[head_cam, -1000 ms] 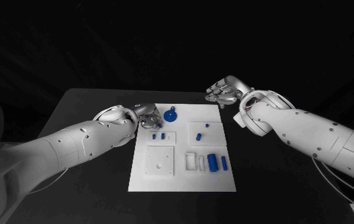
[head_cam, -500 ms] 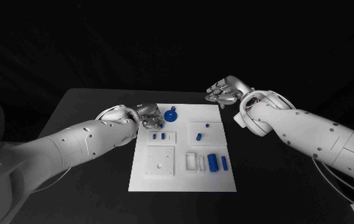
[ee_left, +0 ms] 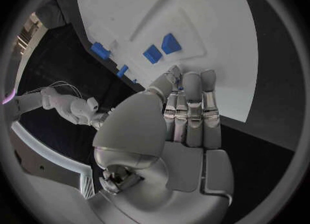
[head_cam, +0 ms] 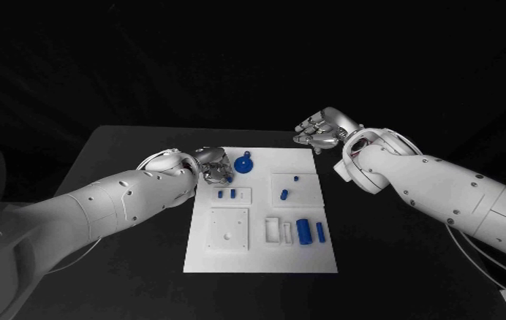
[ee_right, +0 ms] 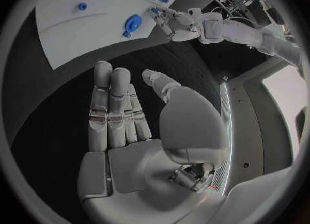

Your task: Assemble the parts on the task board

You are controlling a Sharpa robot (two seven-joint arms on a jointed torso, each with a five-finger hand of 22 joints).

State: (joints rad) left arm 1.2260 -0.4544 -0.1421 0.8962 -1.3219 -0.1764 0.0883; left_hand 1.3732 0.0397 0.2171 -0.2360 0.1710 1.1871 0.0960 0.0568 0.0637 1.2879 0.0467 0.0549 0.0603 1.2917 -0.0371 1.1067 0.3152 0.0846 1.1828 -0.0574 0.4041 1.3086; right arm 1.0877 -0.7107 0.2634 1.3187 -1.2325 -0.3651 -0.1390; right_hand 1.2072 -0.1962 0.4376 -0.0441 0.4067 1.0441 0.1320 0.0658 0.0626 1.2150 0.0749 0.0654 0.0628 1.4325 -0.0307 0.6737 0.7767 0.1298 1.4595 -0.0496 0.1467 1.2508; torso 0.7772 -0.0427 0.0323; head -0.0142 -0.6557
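The white task board [head_cam: 264, 258] lies in the middle of the black table. My left hand [head_cam: 214, 164] hovers at its far left corner, beside a round blue part [head_cam: 243, 164]. A small blue part [head_cam: 228, 179] shows at its fingertips, pinched between thumb and finger as far as I can tell. In the left wrist view that hand [ee_left: 184, 115] has straight fingers with the thumb laid against them, above the board [ee_left: 213, 32] and two blue pegs [ee_left: 161, 48]. My right hand [head_cam: 325, 130] hangs off the board's far right corner with nothing in it; its fingers [ee_right: 113, 110] are stretched out.
More blue parts sit on the board: two pegs [head_cam: 226, 194], a small one [head_cam: 296, 179], another [head_cam: 284, 195], and two long pieces [head_cam: 310, 232] near the front. The right wrist view shows my left hand [ee_right: 177, 22] by the round part [ee_right: 133, 24].
My left hand has crept slightly to the right. The right hand and the parts on the board have stayed put.
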